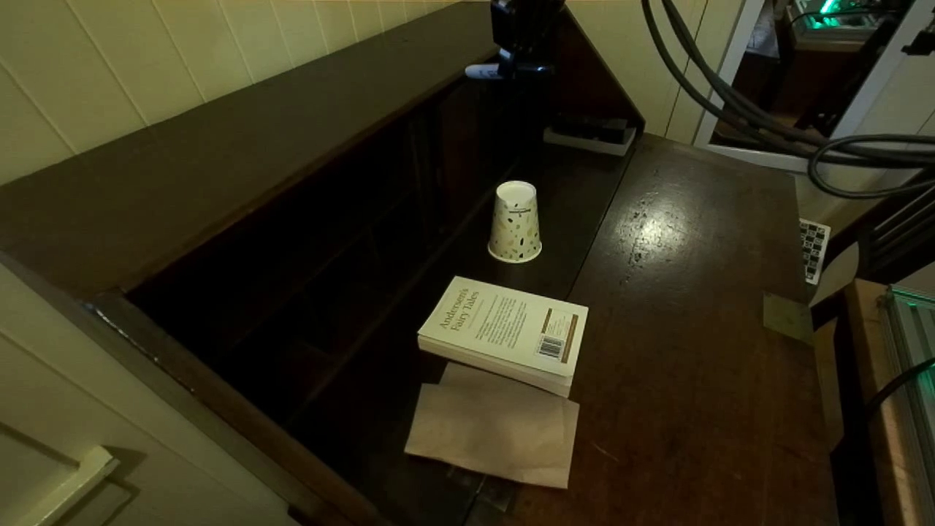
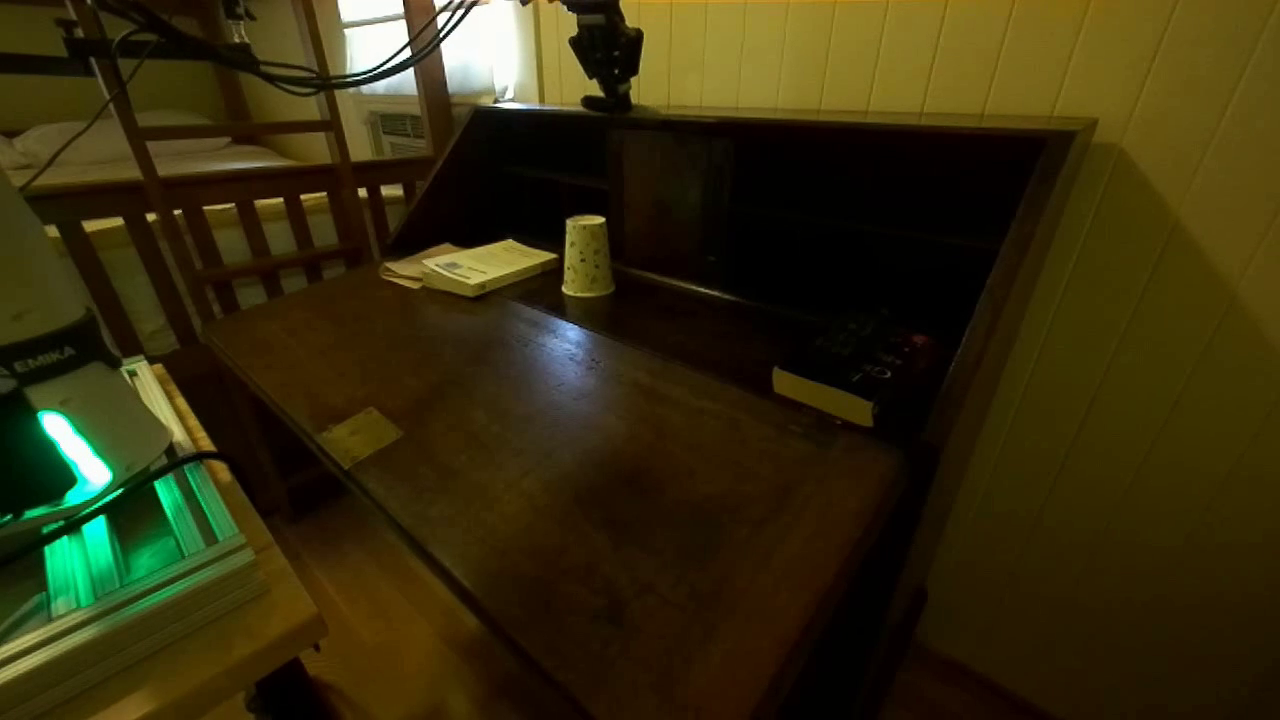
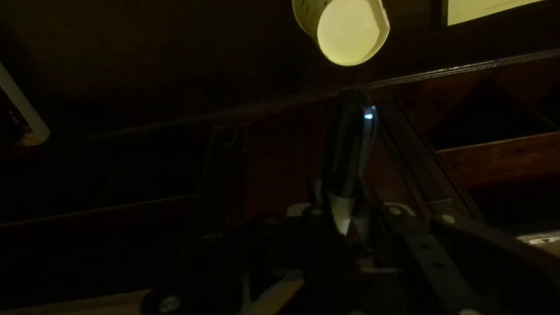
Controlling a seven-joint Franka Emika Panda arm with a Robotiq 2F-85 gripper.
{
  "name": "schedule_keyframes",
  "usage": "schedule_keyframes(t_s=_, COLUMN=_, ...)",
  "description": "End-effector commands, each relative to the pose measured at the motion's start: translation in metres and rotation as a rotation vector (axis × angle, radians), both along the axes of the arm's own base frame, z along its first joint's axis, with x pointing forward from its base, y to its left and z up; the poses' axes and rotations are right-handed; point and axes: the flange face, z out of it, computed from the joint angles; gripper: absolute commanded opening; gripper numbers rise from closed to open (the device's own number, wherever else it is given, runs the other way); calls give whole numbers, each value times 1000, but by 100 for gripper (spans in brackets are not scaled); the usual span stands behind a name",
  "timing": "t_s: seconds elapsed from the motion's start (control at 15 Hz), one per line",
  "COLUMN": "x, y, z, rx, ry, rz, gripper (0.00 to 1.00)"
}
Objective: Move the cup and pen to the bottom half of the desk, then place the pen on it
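Jaws had the pen [image 1: 482, 71] pinched tight, pretty much sideways up in the air. The cup [image 1: 516, 223] was sitting upside down on the tabletop [image 1: 694, 394], by those dark cubbyholes [image 1: 332, 263], near the white book [image 1: 508, 329].

In an exterior view the camera looks down along the desk [image 1: 716, 394] from a short end; in an exterior view the camera faces the cubbyholes [image 2: 860, 225] slantwise, well back. The wrist view, looking close past the pincer [image 3: 343, 205], shares cup [image 3: 348, 33] and cubbyholes with both.
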Motion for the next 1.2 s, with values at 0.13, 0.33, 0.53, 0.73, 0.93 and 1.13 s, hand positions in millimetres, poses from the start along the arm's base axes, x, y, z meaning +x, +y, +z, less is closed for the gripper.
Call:
schedule_keyframes(t_s=0.13, x=-8, y=11, z=-4, rx=11, ry=13, rz=-54, gripper=20)
schedule_keyframes(t_s=0.33, x=-8, y=10, z=-5, rx=11, ry=15, rz=-55, gripper=20)
schedule_keyframes(t_s=0.53, x=-8, y=9, z=-5, rx=11, ry=15, rz=-57, gripper=20)
schedule_keyframes(t_s=0.73, x=-8, y=9, z=-5, rx=11, ry=15, rz=-57, gripper=20)
schedule_keyframes(t_s=0.93, x=-8, y=12, z=-7, rx=12, ry=22, rz=-56, gripper=5)
schedule_keyframes(t_s=1.13, x=-5, y=22, z=-15, rx=14, ry=45, rz=-60, gripper=5)
